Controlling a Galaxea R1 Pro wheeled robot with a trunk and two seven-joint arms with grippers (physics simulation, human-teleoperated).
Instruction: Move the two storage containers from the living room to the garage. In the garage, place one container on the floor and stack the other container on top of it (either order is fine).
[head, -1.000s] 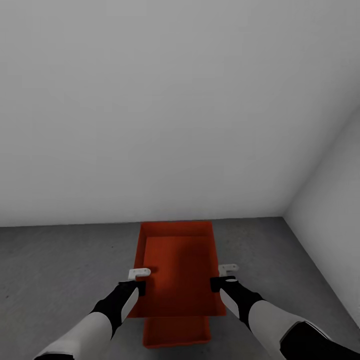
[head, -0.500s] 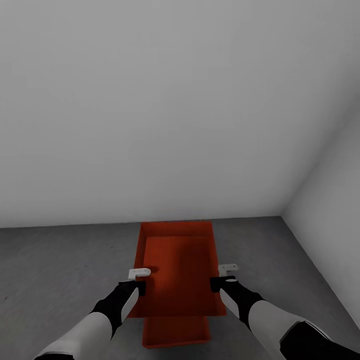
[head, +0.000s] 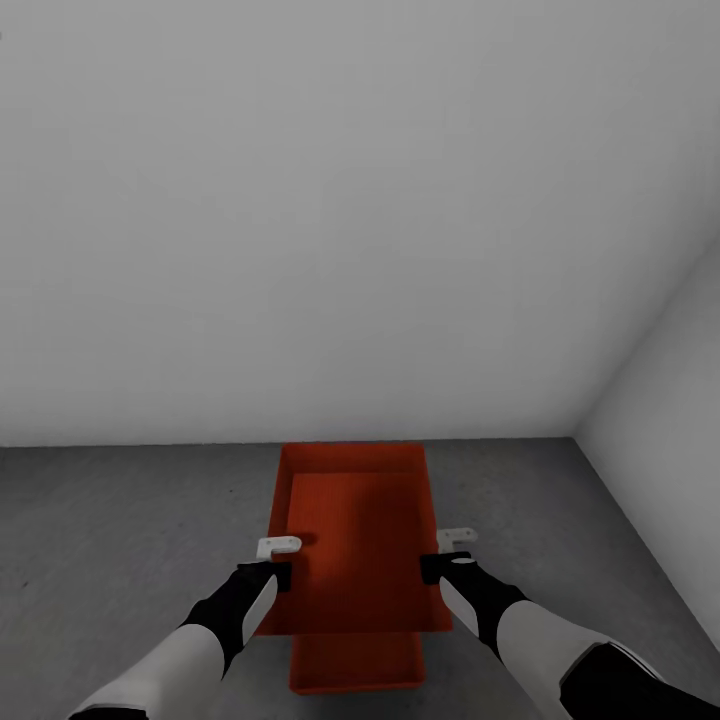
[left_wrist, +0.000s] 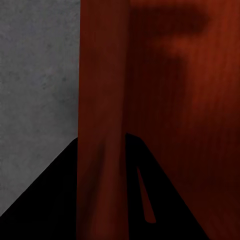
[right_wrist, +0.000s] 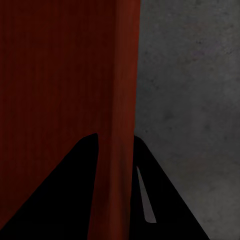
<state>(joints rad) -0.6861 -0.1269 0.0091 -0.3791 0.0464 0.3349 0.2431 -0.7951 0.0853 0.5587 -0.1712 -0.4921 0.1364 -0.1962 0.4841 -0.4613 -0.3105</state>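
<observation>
Containers are both before you: the lower container (head: 355, 675) sits on the concrete floor (head: 120, 530), its near end sticking out toward you. The upper container (head: 355, 530), plain red-orange, long axis pointing away, sits shifted toward the wall. Your left gripper (head: 272, 562) and right gripper (head: 446, 555) each pinch a long side wall, equally near.

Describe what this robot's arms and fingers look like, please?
Both arms look alike: smooth white forearm shells that narrow into black wrists. The left gripper and right gripper each show a small black block and a pale, bracket-shaped white piece. In the wrist views the fingers are plain black wedges, each view showing a thin slot. No cables or markings are visible.
</observation>
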